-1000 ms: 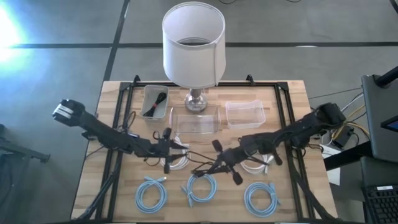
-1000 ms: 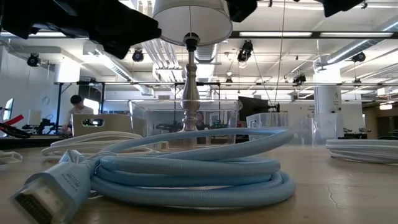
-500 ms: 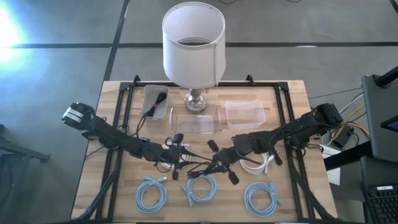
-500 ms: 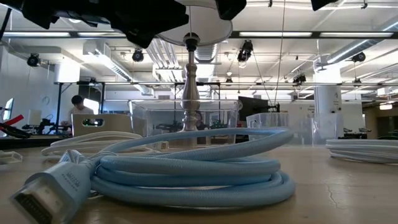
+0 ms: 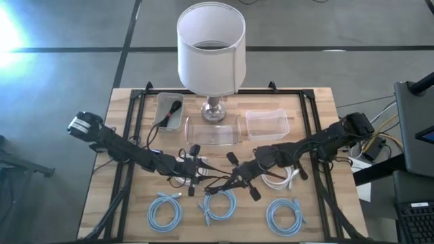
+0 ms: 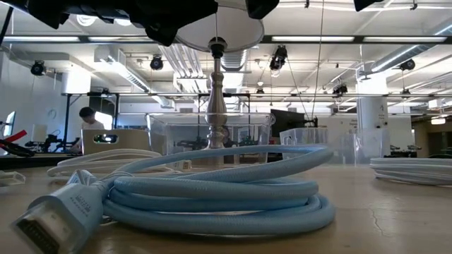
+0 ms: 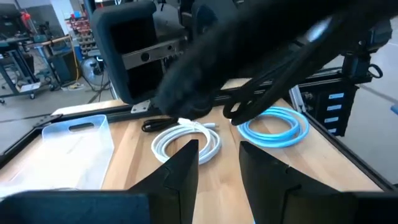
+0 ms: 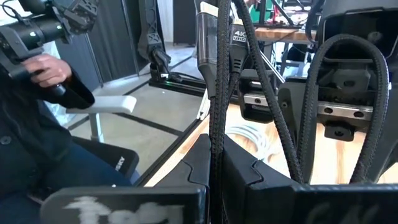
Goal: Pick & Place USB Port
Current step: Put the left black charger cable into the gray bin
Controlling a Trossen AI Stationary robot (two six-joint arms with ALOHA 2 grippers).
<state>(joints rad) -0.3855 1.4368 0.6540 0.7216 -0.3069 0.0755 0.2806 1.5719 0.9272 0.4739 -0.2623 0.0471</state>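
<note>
A black braided cable (image 5: 215, 181) with a silver plug marked 4K (image 8: 211, 37) is near the table's middle, in my right gripper (image 5: 239, 179), which is shut on it. In the right wrist view the cable rises above my gripper (image 8: 216, 142) and loops back down (image 8: 336, 93). My left gripper (image 5: 194, 169) is open just left of the cable. In the left wrist view its fingers (image 7: 217, 163) point at the cable's loop (image 7: 249, 109) without touching it. My right gripper pinches the black cable a short way below its plug (image 8: 215, 118), between the two fingers. The plug end stands up past the fingertips. The rest of the cable loops down beside the gripper, slack.
Three light blue cable coils lie along the near edge (image 5: 165, 211) (image 5: 219, 205) (image 5: 285, 215). White coils (image 5: 278, 179) lie under both grippers (image 5: 184, 175). A lamp (image 5: 210, 47), two clear bins (image 5: 213, 132) (image 5: 268, 124) and a small bin holding a black cable (image 5: 168, 112) stand at the far side.
My left gripper has moved toward the table's right, closer to the black cable and the right gripper. My right gripper, holding the cable, has stayed in place. In the last half second both stay almost still.
</note>
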